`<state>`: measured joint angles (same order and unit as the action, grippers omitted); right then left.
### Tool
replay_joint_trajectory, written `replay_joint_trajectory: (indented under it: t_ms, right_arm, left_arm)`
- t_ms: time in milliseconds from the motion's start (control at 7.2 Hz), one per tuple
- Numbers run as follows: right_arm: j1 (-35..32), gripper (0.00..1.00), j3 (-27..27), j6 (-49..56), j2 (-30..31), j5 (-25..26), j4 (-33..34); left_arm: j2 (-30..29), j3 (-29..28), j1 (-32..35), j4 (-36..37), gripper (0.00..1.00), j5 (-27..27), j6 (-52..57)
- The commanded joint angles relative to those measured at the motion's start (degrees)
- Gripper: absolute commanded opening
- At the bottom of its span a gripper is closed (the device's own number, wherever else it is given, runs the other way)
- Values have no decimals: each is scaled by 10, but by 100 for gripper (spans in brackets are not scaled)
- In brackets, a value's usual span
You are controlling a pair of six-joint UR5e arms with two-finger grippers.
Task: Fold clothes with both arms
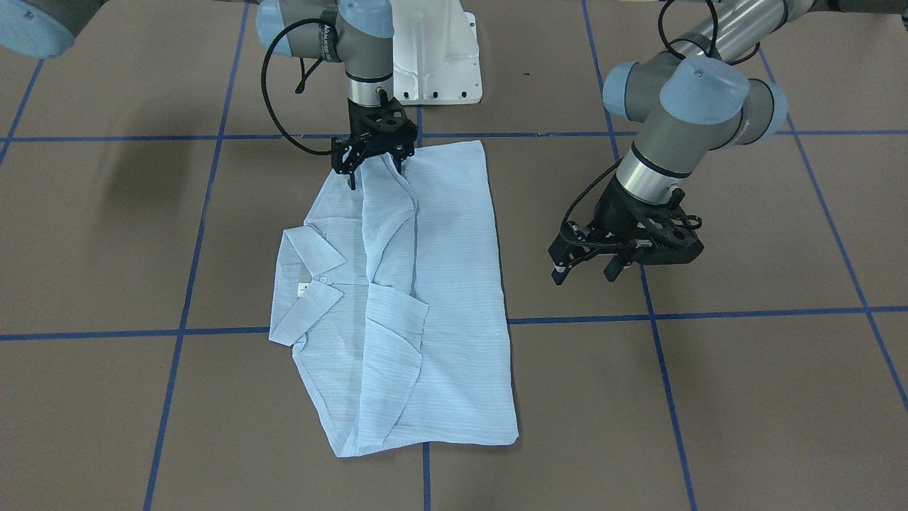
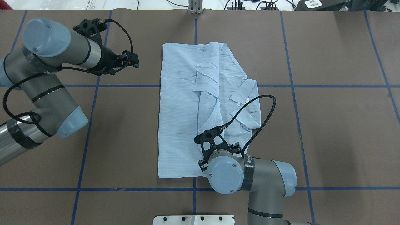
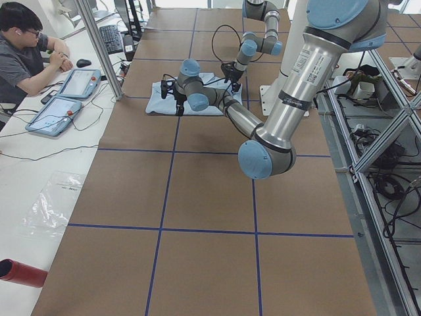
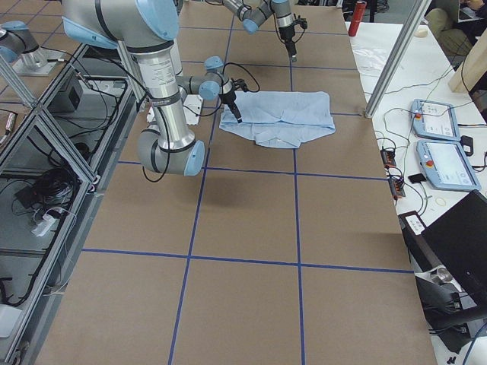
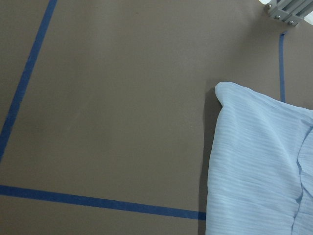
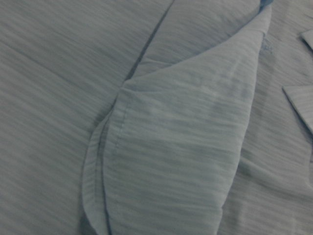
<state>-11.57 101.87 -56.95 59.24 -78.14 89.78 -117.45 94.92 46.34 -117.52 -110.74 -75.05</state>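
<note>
The light-blue shirt [image 1: 440, 284] lies flat on the brown table, folded into a long rectangle with its collar [image 1: 305, 262] and white tag facing up. From above, the shirt [image 2: 178, 109] sits at the centre of the table. My right gripper [image 1: 376, 174] points down at the shirt's edge nearest the robot base, its fingers spread apart on either side of a raised fold. The right wrist view shows only the striped cloth [image 6: 171, 147] up close. My left gripper [image 1: 585, 273] hovers open and holds nothing, off the shirt's side. A shirt corner [image 5: 254, 161] shows in its wrist view.
The white pedestal base [image 1: 440, 64] stands just behind the shirt. Blue tape lines [image 1: 709, 316] grid the brown table. A person [image 3: 26, 52] sits at a side bench with tablets [image 3: 56, 112]. A red cylinder [image 3: 20, 273] lies off the table's edge.
</note>
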Motion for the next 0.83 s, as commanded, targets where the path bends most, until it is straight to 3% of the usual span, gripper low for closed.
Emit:
replay_joint_trajectory:
  t_ms: [0,417,694]
  right_arm:
    - [-12,100,11,0,17,-4,3]
    - [-16,100,81,1,102,-11,3]
    - [-17,100,100,1,164,-12,1]
  left_arm:
    - [-2,0,-3,0,100,0,-2]
    - [-5,5,-11,0,100,-8,-17]
    - [-8,4,-13,0,100,-8,-23]
